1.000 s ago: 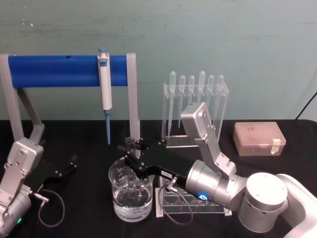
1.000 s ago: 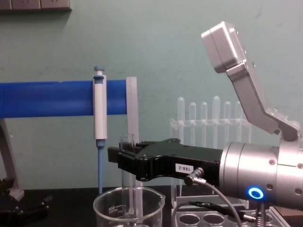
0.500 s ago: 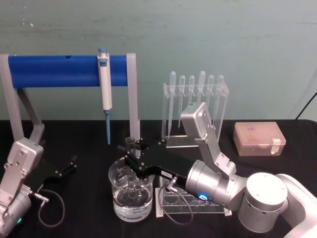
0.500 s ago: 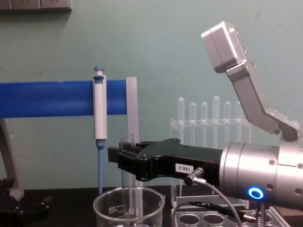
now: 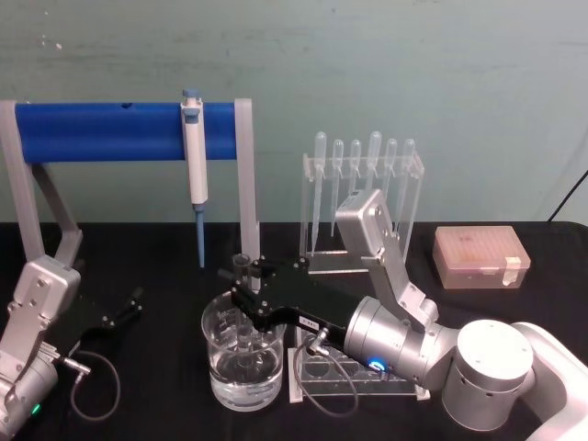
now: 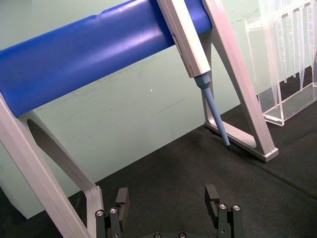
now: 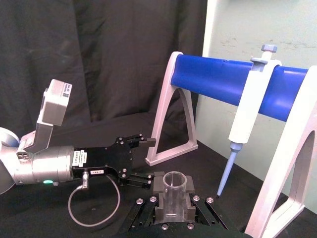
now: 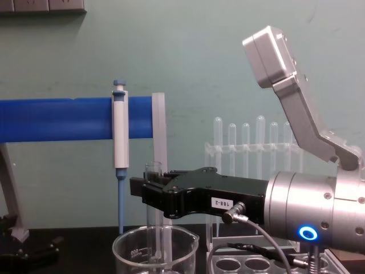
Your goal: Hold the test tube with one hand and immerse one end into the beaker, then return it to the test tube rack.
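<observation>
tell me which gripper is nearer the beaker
Right. The right gripper holds the test tube over the beaker, dipping into it; the left gripper sits open, off to its left.

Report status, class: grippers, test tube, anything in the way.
Right gripper shut on test tube, upright, lower end inside beaker. Left gripper open, parked at left. Rack beside beaker, holes free.

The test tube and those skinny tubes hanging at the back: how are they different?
The test tube is wider, with an open rim; the pipettes are thin, with bulb tops and tapered tips. The test tube is clamped in the right gripper, its lower end inside the beaker; the pipettes hang in a clear stand. Both are clear and upright. The left gripper rests open at the left.
</observation>
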Action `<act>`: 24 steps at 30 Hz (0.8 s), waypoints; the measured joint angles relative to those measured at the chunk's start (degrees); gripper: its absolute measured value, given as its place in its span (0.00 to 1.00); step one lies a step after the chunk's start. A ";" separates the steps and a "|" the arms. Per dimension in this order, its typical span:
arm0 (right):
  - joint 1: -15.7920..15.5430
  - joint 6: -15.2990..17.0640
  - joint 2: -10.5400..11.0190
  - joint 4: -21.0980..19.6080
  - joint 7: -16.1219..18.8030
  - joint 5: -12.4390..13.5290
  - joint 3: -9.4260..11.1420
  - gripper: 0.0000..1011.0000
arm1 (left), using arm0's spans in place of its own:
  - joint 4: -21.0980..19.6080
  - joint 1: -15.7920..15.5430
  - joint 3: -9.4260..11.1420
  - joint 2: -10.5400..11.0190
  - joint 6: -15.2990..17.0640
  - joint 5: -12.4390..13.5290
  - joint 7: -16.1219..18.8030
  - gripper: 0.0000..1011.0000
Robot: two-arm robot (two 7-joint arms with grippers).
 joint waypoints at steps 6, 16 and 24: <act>0.00 0.00 0.00 0.00 0.00 0.00 0.00 0.22 | 0.00 0.00 0.00 0.00 0.00 0.00 0.00 0.99; 0.00 0.00 0.00 0.00 0.00 0.00 0.00 0.22 | 0.00 0.00 0.00 0.00 0.00 0.00 0.00 0.99; 0.00 0.00 0.00 0.00 0.00 0.00 0.00 0.22 | 0.00 0.00 0.00 0.00 0.00 0.00 0.00 0.99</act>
